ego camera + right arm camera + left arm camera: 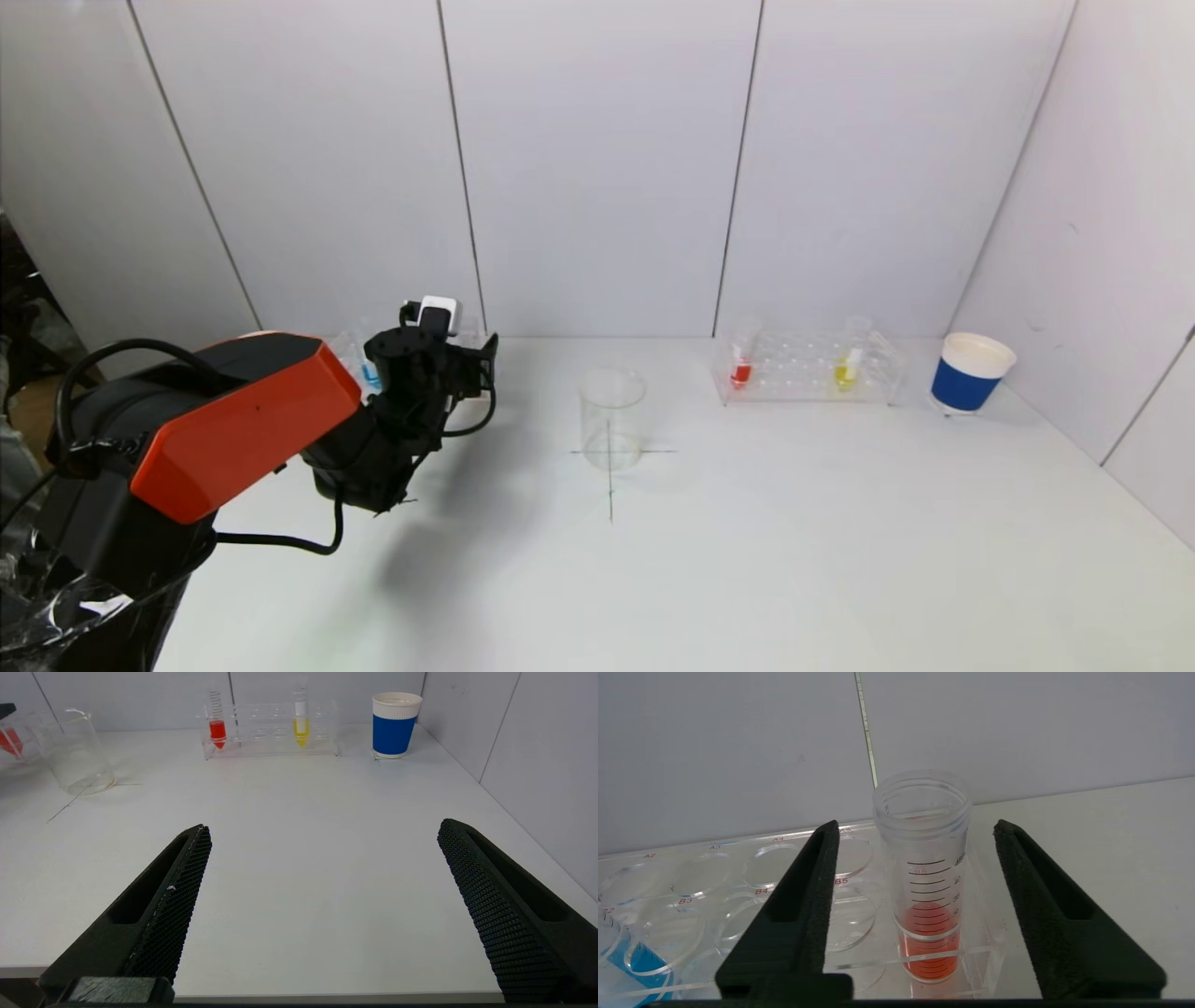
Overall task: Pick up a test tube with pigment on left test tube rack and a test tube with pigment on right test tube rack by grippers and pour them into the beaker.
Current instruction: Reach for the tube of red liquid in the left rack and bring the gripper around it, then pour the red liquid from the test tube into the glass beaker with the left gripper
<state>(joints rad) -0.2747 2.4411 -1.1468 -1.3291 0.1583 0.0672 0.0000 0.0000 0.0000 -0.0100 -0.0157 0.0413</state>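
My left gripper is open at the left rack. Its fingers stand on either side of an upright tube of red pigment without touching it. A tube of blue pigment stands further along that rack. In the head view the left gripper hides most of that rack; the blue tube shows beside it. The empty glass beaker stands mid-table. The right rack holds a red tube and a yellow tube. My right gripper is open and empty over the table's near edge, far from the right rack.
A blue and white paper cup stands right of the right rack, near the side wall. White walls close the table at the back and right. A black cross is drawn on the table under the beaker.
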